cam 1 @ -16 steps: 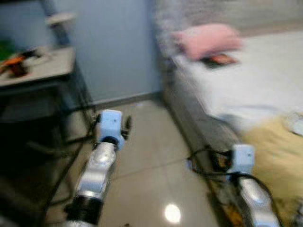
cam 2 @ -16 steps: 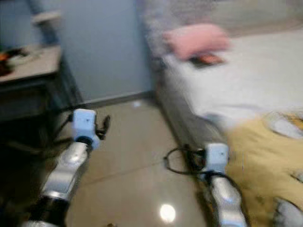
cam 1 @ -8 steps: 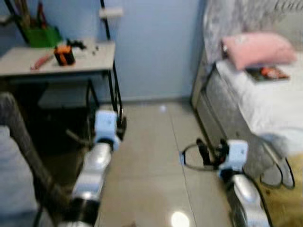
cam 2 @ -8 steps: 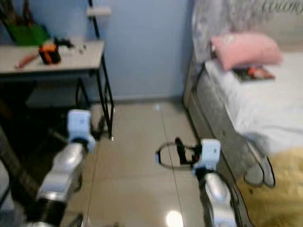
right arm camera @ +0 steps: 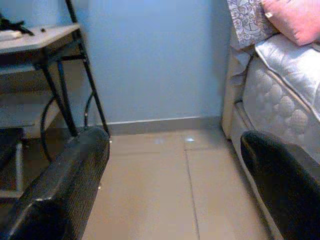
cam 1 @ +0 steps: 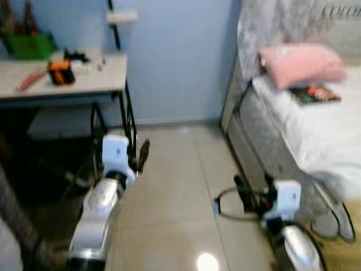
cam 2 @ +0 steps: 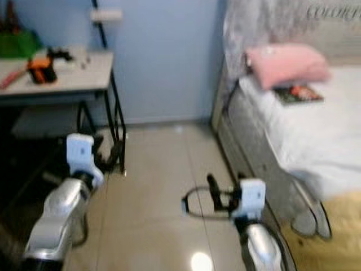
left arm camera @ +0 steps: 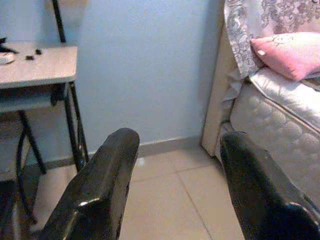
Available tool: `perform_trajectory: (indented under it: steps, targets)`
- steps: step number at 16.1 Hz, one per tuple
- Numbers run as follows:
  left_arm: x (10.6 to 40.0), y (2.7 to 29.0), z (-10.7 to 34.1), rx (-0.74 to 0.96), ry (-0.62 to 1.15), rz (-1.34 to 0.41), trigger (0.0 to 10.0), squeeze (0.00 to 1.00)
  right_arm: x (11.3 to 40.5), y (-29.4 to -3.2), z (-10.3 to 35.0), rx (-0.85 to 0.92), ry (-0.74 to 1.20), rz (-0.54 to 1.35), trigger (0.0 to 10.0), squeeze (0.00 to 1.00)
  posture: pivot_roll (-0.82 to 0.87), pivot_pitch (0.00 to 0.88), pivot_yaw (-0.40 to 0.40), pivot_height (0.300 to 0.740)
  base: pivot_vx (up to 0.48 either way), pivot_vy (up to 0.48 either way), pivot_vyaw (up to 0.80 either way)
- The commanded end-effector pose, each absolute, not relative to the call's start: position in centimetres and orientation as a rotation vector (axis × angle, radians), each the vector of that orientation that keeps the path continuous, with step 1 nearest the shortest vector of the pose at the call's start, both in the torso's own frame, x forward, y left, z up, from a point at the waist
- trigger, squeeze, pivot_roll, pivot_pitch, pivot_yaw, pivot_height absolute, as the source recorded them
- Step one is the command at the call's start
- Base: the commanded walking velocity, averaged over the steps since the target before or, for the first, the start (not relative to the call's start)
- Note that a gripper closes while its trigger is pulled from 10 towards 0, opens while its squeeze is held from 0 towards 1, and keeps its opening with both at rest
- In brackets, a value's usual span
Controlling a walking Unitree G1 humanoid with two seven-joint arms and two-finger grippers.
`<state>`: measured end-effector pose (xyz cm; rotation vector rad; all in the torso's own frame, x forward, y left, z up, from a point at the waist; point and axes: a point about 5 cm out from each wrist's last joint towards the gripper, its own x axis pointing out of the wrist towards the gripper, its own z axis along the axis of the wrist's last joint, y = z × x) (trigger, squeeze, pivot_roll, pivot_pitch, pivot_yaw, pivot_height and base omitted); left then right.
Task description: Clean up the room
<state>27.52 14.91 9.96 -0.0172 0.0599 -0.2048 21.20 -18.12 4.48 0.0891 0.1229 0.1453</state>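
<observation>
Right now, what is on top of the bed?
On the bed lie a pink pillow by the headboard and a book or magazine just in front of it; its cover is too blurred to read. A yellow blanket covers the near end.

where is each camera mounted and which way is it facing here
Left eye view: on the head, facing forward and down at the beige tiled floor; both silver arms show.
Right eye view: the head camera's other eye, same scene.
Left wrist view: looks along the open left gripper toward the blue wall.
Right wrist view: along the open right gripper, same wall.
Shared: grey metal-legged desk, pink pillow, white bed.
</observation>
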Motion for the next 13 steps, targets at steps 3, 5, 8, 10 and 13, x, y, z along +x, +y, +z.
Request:
perform_trajectory:
  steps: [3, 5, 8, 10, 13]
  targets:
    - [27.9, 13.7, 10.0, -0.027, 0.064, -0.241, 10.0, 0.0, 21.7, -19.9, 3.6, 0.063, 0.156, 0.102, 10.0, 0.0, 0.04, 0.0, 0.033, 0.74, 0.48, 0.0, 0.64]
    - [28.1, 13.7, 10.0, -0.021, 0.065, -0.251, 10.0, 0.0, 21.9, -20.0, 3.2, 0.058, 0.163, 0.101, 10.0, 0.0, 0.03, 0.0, 0.036, 0.74, 0.48, 0.0, 0.61]
    - [28.5, 14.1, 9.9, -0.007, 0.069, -0.254, 10.0, 0.0, 22.2, -19.8, 2.6, 0.054, 0.177, 0.104, 10.0, 0.0, 0.03, 0.0, 0.041, 0.74, 0.48, 0.0, 0.58]
    - [28.7, 14.1, 10.0, -0.002, 0.066, -0.259, 10.0, 0.0, 22.3, -19.4, 2.2, 0.055, 0.192, 0.101, 10.0, 0.0, 0.04, 0.0, 0.039, 0.74, 0.48, 0.0, 0.28]
    - [26.3, 14.0, 9.0, -0.062, 0.12, -0.373, 10.0, 0.0, 18.6, -18.2, 2.3, 0.023, 0.167, 0.166, 10.0, 0.0, 0.04, 0.0, 0.022, 0.74, 0.16, 0.0, 0.0]
